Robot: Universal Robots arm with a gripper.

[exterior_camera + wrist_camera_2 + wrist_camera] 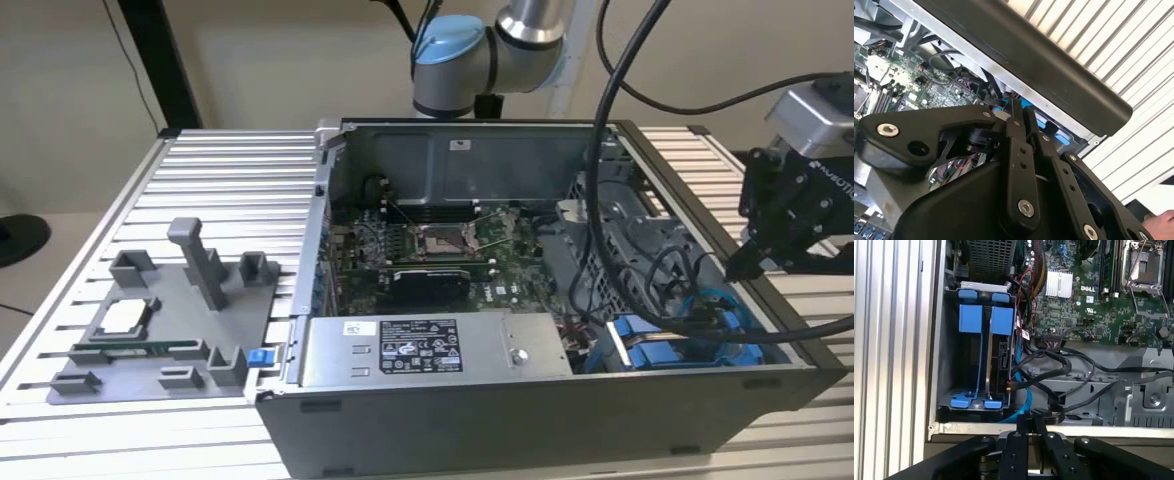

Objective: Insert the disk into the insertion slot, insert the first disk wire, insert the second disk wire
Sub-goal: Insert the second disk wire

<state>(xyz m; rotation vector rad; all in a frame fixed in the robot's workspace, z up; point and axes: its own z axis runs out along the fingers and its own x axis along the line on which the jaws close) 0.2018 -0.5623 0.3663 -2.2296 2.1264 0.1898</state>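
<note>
Gripper [1032, 424]: black, poised over the case rim [979, 428]. Jaws are drawn together, and a black wire [1054, 412] loops just beside their tips. Whether they pinch it cannot be told.

Slot [983, 288]: grey sheet-metal bay with blue clips, just inside the rim.

Disk [1000, 365]: seated on edge in the slot, blue frame around it, connector side turned toward the wires. Judged rigid, dense, smooth-faced and sensitive to shock. Best held by the blue frame's edges, never by the connector.

Blue wire [1026, 407]: curves along the disk's side. Like the black one, judged limp yet springy, so grip the plug body, not the cord.

Motherboard [1094, 305]: green, beyond the wires.

Worktop [227, 180]: ribbed aluminium, carrying the case. A grey tray [147, 340] stands well apart, on the exterior view's left.
</note>
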